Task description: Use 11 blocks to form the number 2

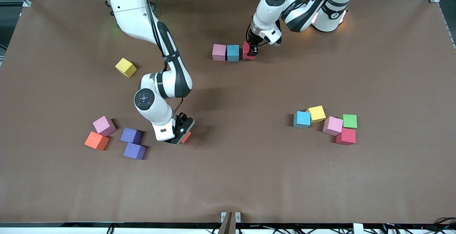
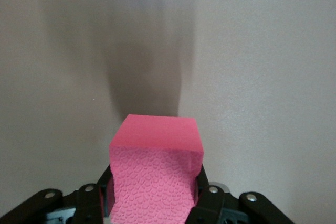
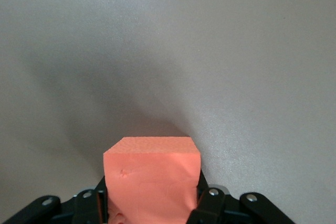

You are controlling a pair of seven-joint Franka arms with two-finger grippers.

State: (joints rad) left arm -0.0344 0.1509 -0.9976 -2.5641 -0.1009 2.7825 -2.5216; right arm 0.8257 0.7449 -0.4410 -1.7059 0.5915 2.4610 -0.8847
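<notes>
My left gripper [image 1: 252, 51] [image 2: 155, 184] is shut on a red block [image 1: 246, 50] [image 2: 156, 142] at the end of a short row, right beside a blue block [image 1: 233, 52] and a pink block [image 1: 219, 52]. My right gripper [image 1: 183, 133] [image 3: 152, 192] is low over the table, shut on an orange block [image 1: 186, 137] [image 3: 152, 166] whose sides are pinched between the fingers. Beside it lie two purple blocks [image 1: 131, 135] [image 1: 134, 151], a pink block [image 1: 104, 125] and another orange block [image 1: 97, 140]. A yellow block [image 1: 125, 67] lies alone, farther from the front camera.
Toward the left arm's end of the table sits a tight cluster: a blue cube [image 1: 302, 119], a yellow cube [image 1: 316, 113], a pink cube [image 1: 332, 125], a green cube [image 1: 349, 121] and a red cube [image 1: 345, 136]. The brown table [image 1: 228, 177] is bare between the groups.
</notes>
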